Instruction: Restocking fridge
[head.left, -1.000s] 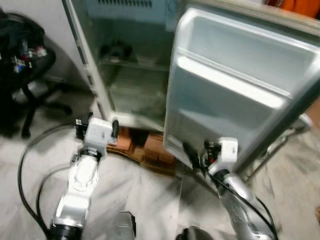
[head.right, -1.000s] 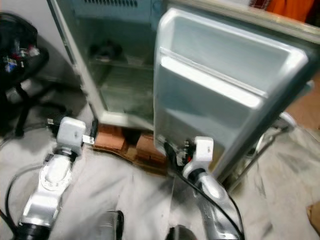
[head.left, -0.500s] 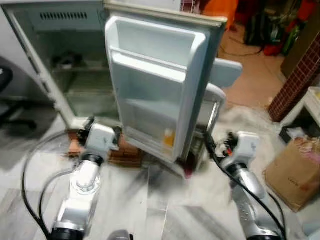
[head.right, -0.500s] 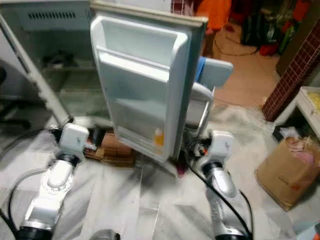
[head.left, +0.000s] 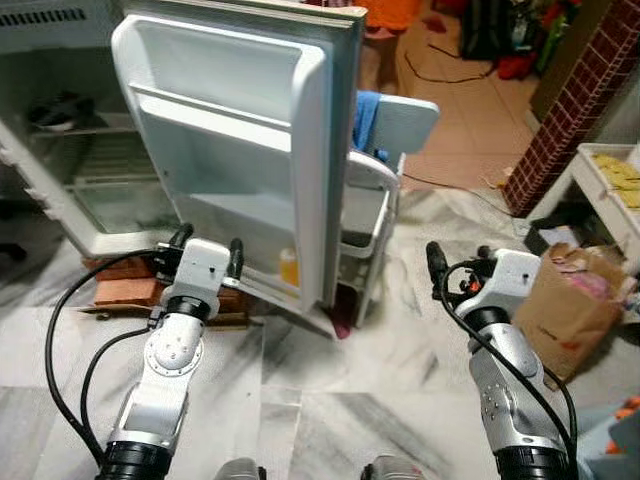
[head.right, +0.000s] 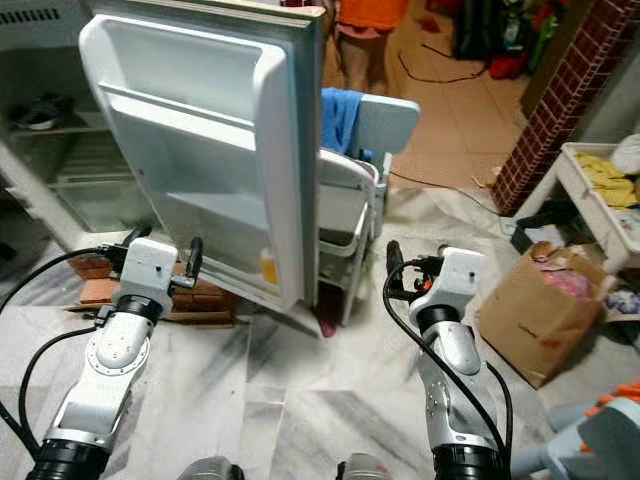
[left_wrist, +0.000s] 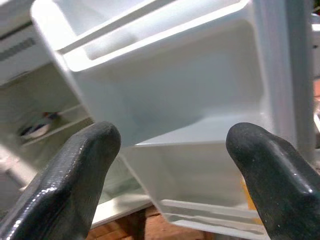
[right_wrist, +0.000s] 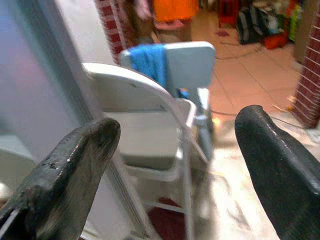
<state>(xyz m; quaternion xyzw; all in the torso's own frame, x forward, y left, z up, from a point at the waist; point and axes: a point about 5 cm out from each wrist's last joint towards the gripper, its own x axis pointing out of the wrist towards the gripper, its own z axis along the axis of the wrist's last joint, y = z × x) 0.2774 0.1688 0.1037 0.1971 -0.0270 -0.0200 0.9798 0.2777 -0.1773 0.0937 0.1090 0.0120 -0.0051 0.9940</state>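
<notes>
1. Two grippers raised over the marble floor (head.left: 330, 400), both with fingers spread and holding nothing.
2. Left gripper (head.left: 207, 252) at about 8 o'clock in the left eye view, just short of the lower door shelves; black fingers (left_wrist: 70, 175) parted wide in the left wrist view, aimed at the white door bins.
3. Right gripper (head.right: 391, 262) at about 4 o'clock in the right eye view, well apart from the door; fingers (right_wrist: 70, 170) parted likewise in the right wrist view, pointed toward the folding chairs.
4. Fridge (head.left: 70, 190) at 10 o'clock, standing on red bricks (head.left: 125, 290); wire shelf inside with a small dark item (head.left: 55, 108) on it, too blurred to name.
5. Fridge door (head.left: 240, 150) swung wide open at 11 to 12 o'clock, inner side toward the camera, upper bins bare.
6. Small orange bottle (head.left: 288, 268) in the lowest door shelf, upright, near the door's free edge.
7. Folding chairs (head.right: 345, 200) just behind the door edge at 12 o'clock, blue cloth (head.right: 338, 115) draped over the back of the farther one.
8. Brown paper bag (head.left: 575, 305) on the floor at 3 o'clock, beside the right arm; brick pillar (head.left: 560, 90) at 2 o'clock.
9. Person's legs (head.right: 362, 55) at 12 o'clock near the top edge, orange garment above.
</notes>
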